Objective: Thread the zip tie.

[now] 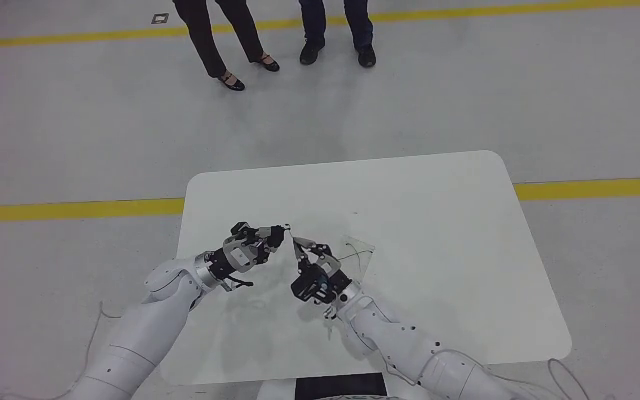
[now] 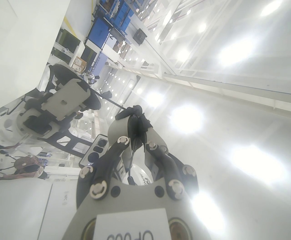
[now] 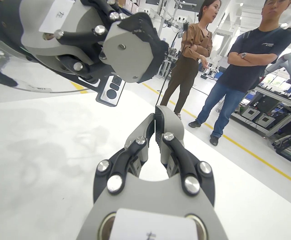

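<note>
A white label [image 3: 55, 17] with one character sits on the left claw [image 3: 156, 48]; a sticker [image 3: 154, 227], its print cut off, sits on the right claw [image 3: 155, 119].

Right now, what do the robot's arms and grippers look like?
White glossy shells cover the left arm and right arm. The left gripper and right gripper have grey fingers, black linkages, silver rivets, black pads, white labels.

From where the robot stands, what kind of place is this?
Probably a factory hall or robotics workshop: yellow floor lines run past the white table, workbenches carry equipment, and bright ceiling lights shine beside steel beams.
</note>
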